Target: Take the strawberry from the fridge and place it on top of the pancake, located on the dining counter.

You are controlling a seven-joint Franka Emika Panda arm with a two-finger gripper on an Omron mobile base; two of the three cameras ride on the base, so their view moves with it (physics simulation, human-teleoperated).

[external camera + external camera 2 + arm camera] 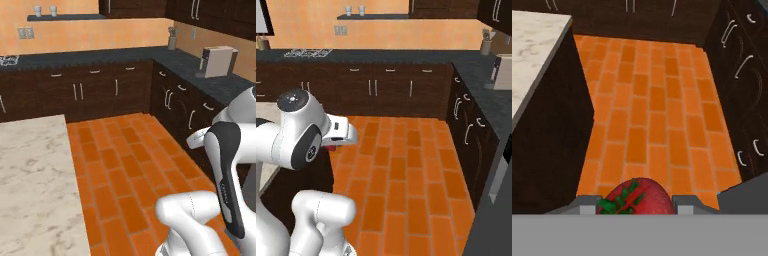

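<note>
1 beige dining counter; orange brick floor

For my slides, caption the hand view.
Gripper shut on the strawberry, above orange brick floor beside the dining counter.

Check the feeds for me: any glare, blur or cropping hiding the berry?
Hand view: strawberry sharp and evenly lit between the hand's fingers, its lower part hidden by the gripper's grey body. Right base view: only a red sliver under the hand. Left base view: soft, flat light, no glare on the dining counter.
</note>
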